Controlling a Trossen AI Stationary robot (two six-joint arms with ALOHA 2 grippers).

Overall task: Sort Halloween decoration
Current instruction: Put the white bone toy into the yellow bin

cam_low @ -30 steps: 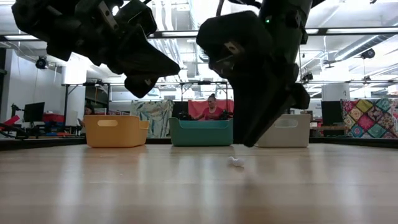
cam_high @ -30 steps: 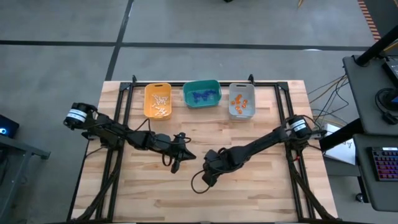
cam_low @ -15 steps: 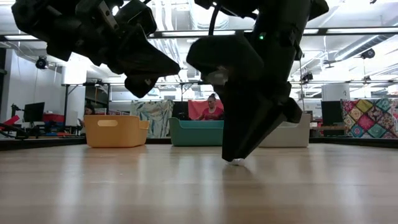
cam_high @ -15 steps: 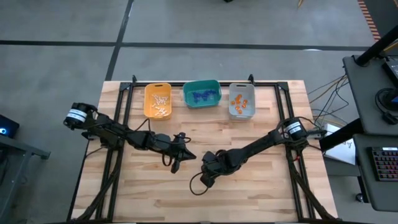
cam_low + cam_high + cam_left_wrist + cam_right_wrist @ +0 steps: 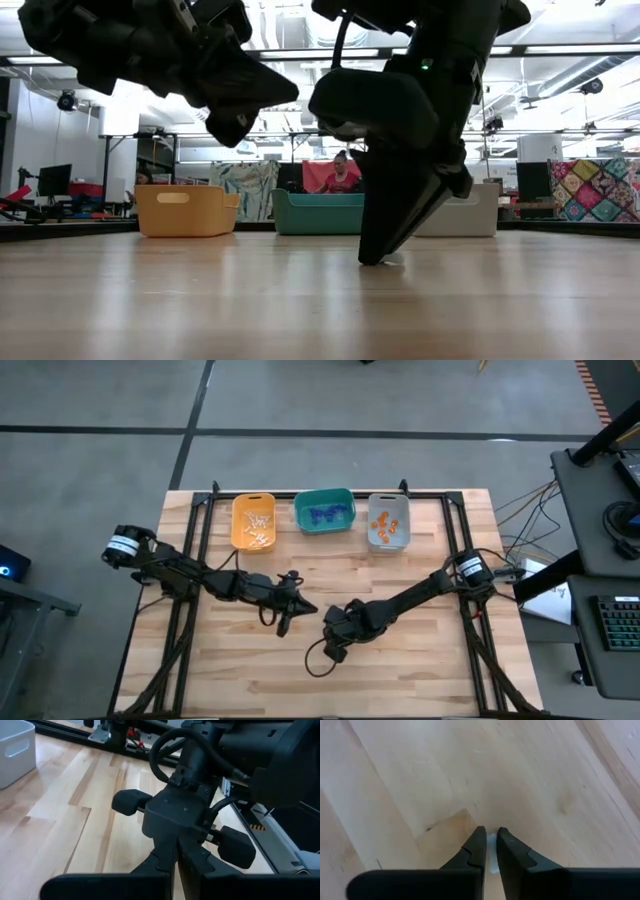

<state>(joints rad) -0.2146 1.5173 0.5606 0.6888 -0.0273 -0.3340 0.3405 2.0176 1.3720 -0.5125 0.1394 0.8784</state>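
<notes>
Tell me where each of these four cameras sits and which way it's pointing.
High: overhead, looking straight down on the table, three bins and both arms.
Low: at tabletop height, facing the bins and room; both arms hang in.
Left wrist: on the left arm, looking past its shut fingers at the right arm.
Right wrist: facing down, fingers pinching a white trinket.
Low and right wrist views share that trinket.

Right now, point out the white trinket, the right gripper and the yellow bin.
white trinket [image 5: 492, 852], right wrist view, the sliver showing between the fingers.
right gripper [image 5: 372, 258], low view, fingertips down at the tabletop.
yellow bin [image 5: 240, 503], high view, its rim.
</notes>
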